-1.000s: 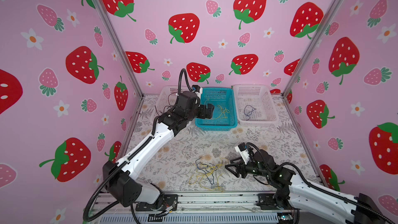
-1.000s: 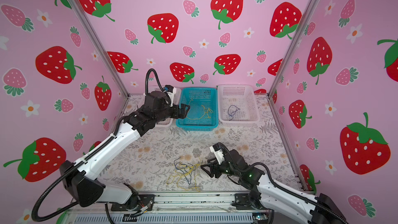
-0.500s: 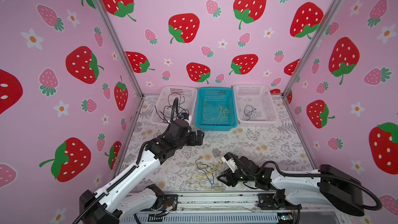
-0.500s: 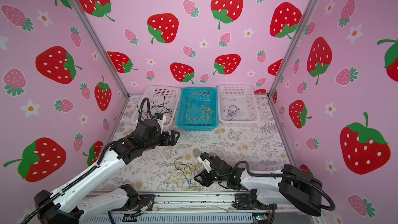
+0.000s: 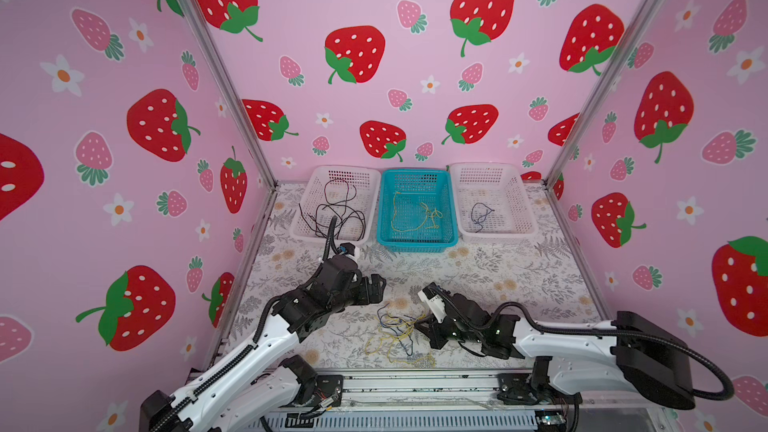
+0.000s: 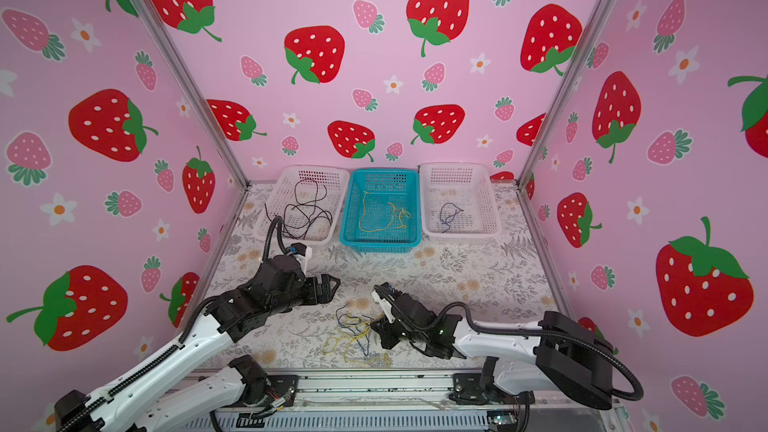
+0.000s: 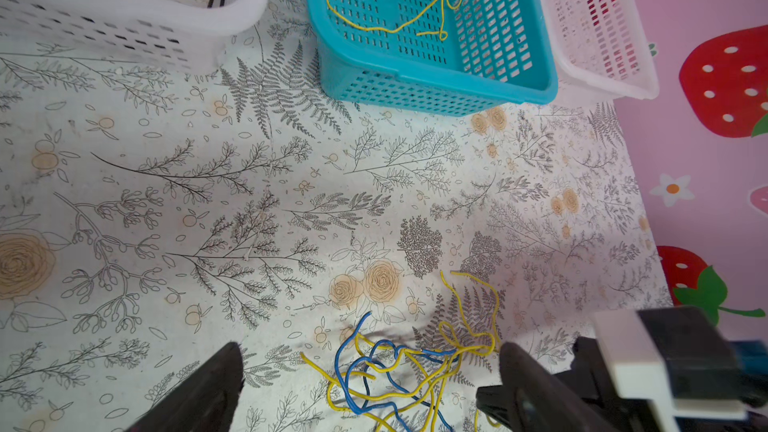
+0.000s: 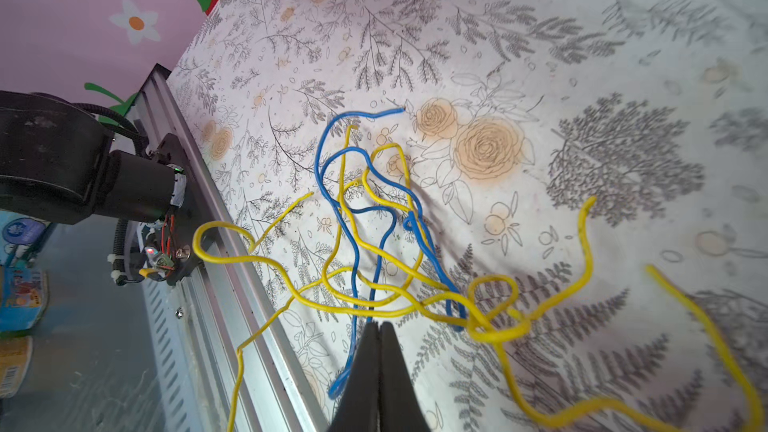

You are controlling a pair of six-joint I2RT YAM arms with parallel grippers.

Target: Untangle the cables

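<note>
Looping thin floppy cables [image 8: 496, 336], perforated teal basket [image 5: 417, 243]

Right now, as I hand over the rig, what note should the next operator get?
Left tool: open, empty, hovering beside the tangle.
Right tool: shut at the tangle's edge; grip on a strand unconfirmed.
Done: black cables in left white basket, yellow cable in teal basket, blue cable in right white basket.
Left: the tangle's yellow and blue strands, knotted on the table.
</note>
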